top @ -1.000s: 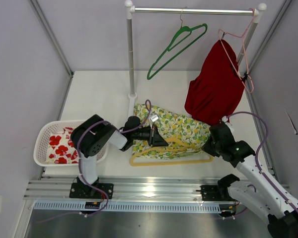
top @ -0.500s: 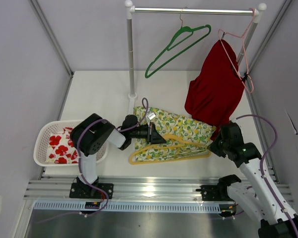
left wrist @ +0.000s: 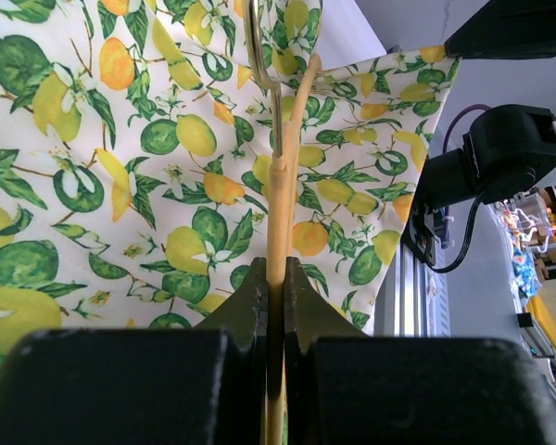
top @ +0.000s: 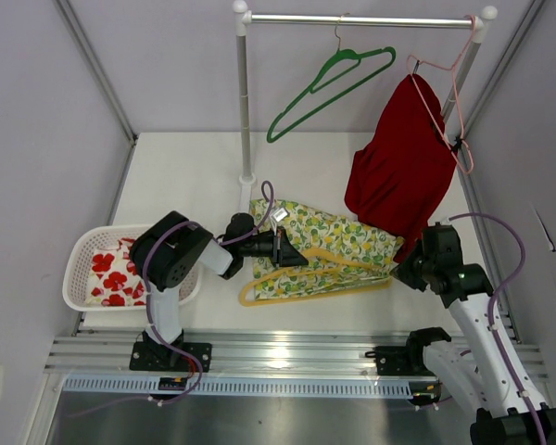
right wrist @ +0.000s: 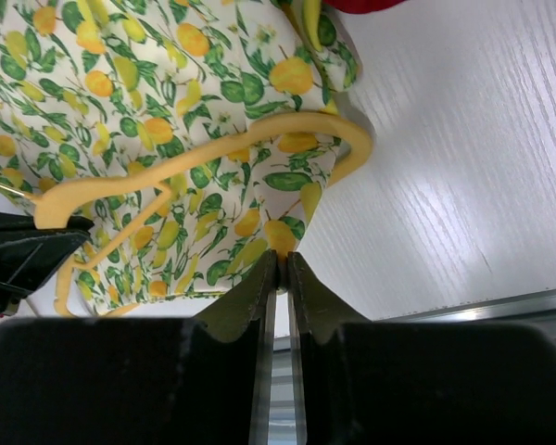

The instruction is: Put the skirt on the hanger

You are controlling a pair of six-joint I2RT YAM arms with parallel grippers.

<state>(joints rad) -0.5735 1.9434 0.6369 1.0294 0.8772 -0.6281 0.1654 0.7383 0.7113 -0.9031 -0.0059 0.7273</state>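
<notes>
Left gripper (left wrist: pixel 276 267): clamped on the yellow hanger (left wrist: pixel 279 181), skirt (left wrist: pixel 120 195) beneath.
Right gripper (right wrist: pixel 280 259): pinching the skirt's hem at its fingertips.

"How much of the yellow hanger (left wrist: pixel 280 185) shows in the left wrist view?"

"Only its neck. Lower down it vanishes between the jaws of the left gripper (left wrist: pixel 269 267), and its wire hook runs off at twelve o'clock. The skirt (left wrist: pixel 120 167) is cut at twelve and nine."

"And the right wrist view?"

"The hem's tip disappears between the jaws of the right gripper (right wrist: pixel 278 258). The red garment (right wrist: pixel 361 4) is a sliver at twelve. Overhead, those jaws show left of the wrist."
</notes>
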